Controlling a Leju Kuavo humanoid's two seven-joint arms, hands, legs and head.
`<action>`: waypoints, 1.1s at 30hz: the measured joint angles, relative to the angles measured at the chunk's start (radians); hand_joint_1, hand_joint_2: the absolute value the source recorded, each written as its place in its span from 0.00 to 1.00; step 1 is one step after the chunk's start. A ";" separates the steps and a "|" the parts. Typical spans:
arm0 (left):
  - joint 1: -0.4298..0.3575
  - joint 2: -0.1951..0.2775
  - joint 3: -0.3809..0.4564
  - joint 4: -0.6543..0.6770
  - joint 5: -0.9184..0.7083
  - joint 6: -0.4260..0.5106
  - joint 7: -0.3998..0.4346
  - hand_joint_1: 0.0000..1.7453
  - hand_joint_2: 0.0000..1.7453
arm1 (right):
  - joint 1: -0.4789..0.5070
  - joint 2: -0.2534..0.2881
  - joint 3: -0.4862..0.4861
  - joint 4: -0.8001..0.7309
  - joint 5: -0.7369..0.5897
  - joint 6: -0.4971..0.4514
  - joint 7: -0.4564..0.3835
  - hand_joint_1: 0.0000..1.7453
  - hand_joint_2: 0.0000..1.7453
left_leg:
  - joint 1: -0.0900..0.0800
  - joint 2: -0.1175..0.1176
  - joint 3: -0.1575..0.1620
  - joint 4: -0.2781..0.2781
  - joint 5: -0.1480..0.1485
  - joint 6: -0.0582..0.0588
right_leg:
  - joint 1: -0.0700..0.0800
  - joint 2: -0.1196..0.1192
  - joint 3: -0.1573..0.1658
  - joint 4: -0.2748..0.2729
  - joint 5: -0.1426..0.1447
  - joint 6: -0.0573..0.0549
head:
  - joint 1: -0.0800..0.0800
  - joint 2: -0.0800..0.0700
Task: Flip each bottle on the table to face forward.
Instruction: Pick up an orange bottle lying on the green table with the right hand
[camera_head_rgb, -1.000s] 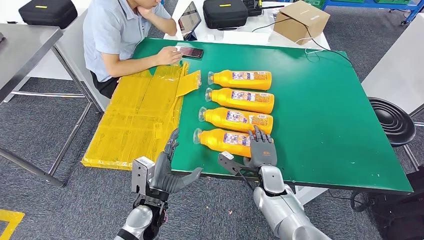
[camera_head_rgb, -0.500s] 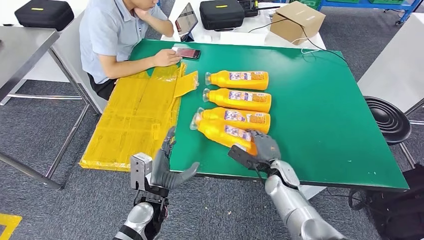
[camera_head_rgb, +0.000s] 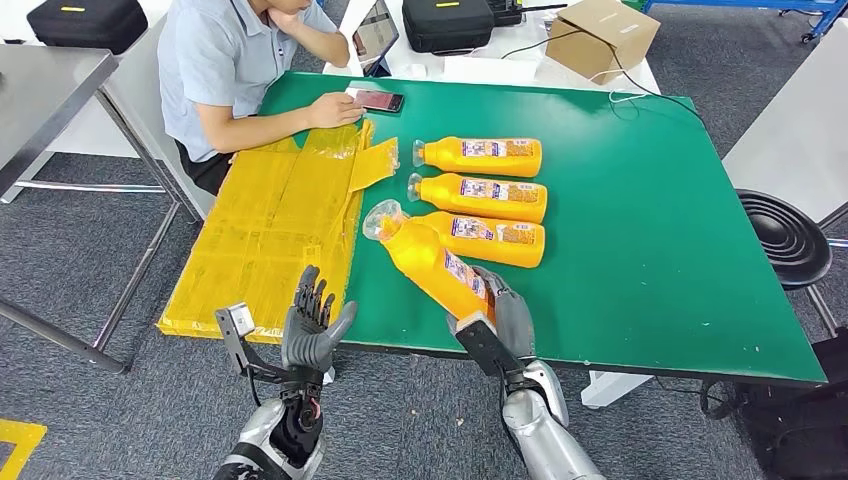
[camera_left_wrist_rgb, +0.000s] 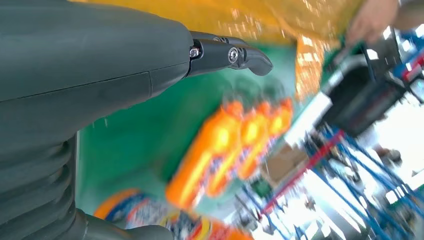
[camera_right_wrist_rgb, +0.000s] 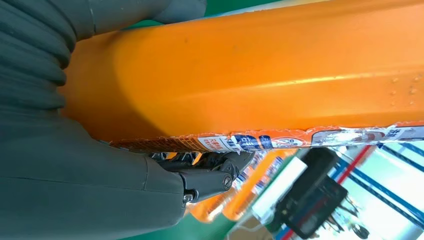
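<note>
The base of the nearest bottle (camera_head_rgb: 432, 263) is hidden behind the right hand (camera_head_rgb: 497, 322), which is wrapped around that end at the near edge of the green bench (camera_head_rgb: 640, 230). The bottle is held slanted, its clear cap end raised toward the flattened yellow cardboard (camera_head_rgb: 275, 225), with its neck just beside the neck of the bottle behind it. In the right wrist view the orange body is seen pressed against the palm, and the label print there is sharp. The left hand (camera_head_rgb: 312, 325) is held off the near-left edge of the bench, fingers spread upward and nothing in it. In the left wrist view the bottles are smeared by blur and their labels cannot be made out.

Four orange bottles are counted in all: three lying flat in a row, caps toward the cardboard, and the held one. One phone (camera_head_rgb: 379, 101) is lying by the seated person (camera_head_rgb: 235, 70), whose head is cut off by the frame. One cardboard box (camera_head_rgb: 600, 35) and two black cases are seen beyond.
</note>
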 joint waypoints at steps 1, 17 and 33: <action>0.007 0.000 0.000 -0.012 0.001 -0.011 0.000 0.00 1.00 | 0.000 -0.001 0.006 -0.002 0.001 -0.008 -0.002 1.00 1.00 | 0.000 0.000 -0.001 0.000 0.000 0.000 | 0.000 0.000 -0.001 0.000 0.000 0.000 | 0.000 0.000; 0.044 0.034 -0.086 -0.098 -0.214 -0.285 -0.182 0.00 1.00 | -0.026 0.003 0.096 0.022 0.062 0.086 -0.016 1.00 1.00 | 0.000 -0.001 -0.003 0.000 0.000 0.000 | 0.000 0.000 -0.003 0.000 0.000 0.000 | 0.000 0.000; 0.003 0.039 -0.128 0.003 0.013 -0.357 -0.051 0.00 1.00 | -0.043 0.035 0.247 0.065 0.147 -0.070 -0.173 1.00 1.00 | 0.000 -0.002 -0.003 0.000 0.000 0.000 | 0.000 -0.001 -0.003 0.000 0.000 0.000 | 0.000 0.000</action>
